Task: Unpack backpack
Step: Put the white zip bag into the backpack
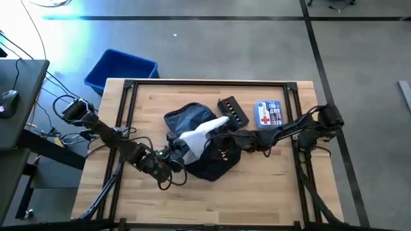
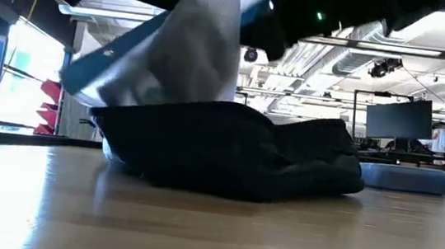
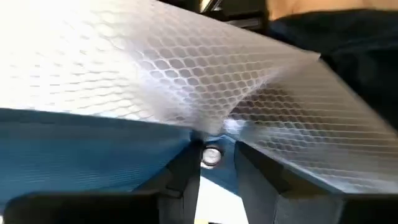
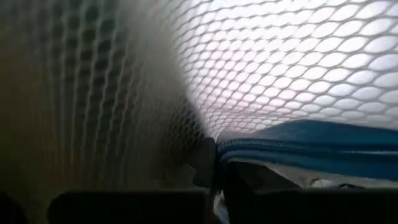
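The dark navy backpack (image 1: 204, 162) lies flat on the wooden table (image 1: 257, 192), near its middle; the low view shows it as a low dark mound (image 2: 236, 151). Above it is a whitish mesh pouch with blue edging (image 1: 202, 133) (image 2: 173, 45), held between both grippers. My left gripper (image 1: 174, 154) (image 3: 214, 146) is shut on the pouch's left end. My right gripper (image 1: 221, 133) (image 4: 214, 165) is shut on its right end. Whether the pouch's low end touches the backpack cannot be told. My left gripper pinches the pouch's blue edge band (image 3: 155, 146) between its two fingers, beside a small metal stud (image 3: 211, 155). The mesh creases where the fingers close. The pouch slopes up and away from the fingers, above the backpack. My right gripper pinches the pouch's blue zipper edge (image 4: 261, 146) between its two fingers, coming from the table's right side. The mesh (image 4: 280, 62) stretches away past the fingers. The pouch sits above the backpack.
A black flat item (image 1: 233, 110) and a white first-aid kit with a red cross (image 1: 268, 113) lie on the table at the far right. A bright blue bin (image 1: 121, 69) stands on the floor beyond the far left corner. Bare wood runs along the near edge.
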`<action>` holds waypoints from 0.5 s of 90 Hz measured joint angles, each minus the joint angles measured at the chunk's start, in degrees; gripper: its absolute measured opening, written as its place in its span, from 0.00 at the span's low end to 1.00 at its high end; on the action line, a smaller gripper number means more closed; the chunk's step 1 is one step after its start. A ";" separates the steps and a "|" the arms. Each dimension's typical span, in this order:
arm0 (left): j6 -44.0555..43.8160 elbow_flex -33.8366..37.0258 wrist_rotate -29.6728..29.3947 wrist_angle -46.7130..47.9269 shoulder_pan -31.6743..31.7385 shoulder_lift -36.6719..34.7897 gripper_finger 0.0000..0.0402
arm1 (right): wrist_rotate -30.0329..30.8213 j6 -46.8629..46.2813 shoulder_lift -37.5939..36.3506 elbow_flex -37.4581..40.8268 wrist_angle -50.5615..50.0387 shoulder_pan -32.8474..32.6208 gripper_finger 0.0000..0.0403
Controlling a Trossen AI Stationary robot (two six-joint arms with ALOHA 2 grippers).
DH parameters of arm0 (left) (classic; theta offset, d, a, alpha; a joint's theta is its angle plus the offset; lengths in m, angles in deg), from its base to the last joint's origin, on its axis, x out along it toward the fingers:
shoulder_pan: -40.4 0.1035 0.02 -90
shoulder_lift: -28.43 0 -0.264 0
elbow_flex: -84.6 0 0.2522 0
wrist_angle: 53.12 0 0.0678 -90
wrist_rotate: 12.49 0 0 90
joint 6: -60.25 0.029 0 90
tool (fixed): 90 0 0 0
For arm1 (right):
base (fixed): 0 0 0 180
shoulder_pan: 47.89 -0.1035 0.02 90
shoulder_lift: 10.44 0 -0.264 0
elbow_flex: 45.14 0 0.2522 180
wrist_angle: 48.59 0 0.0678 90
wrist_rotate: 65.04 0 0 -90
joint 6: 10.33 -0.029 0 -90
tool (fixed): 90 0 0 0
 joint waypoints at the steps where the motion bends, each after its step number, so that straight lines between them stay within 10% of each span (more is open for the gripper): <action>1: -0.33 0.00 0.06 0.13 0.07 0.12 0.19 | 0.07 0.00 0.00 0.35 0.00 -0.01 0.00; 23: 0.57 0.00 -0.85 0.07 1.48 6.41 0.19 | 10.68 5.19 0.02 5.54 7.29 -0.31 0.00; 45: 15.89 0.04 -16.43 -9.18 5.10 10.96 0.10 | 20.44 20.93 0.02 5.48 15.70 -0.69 0.00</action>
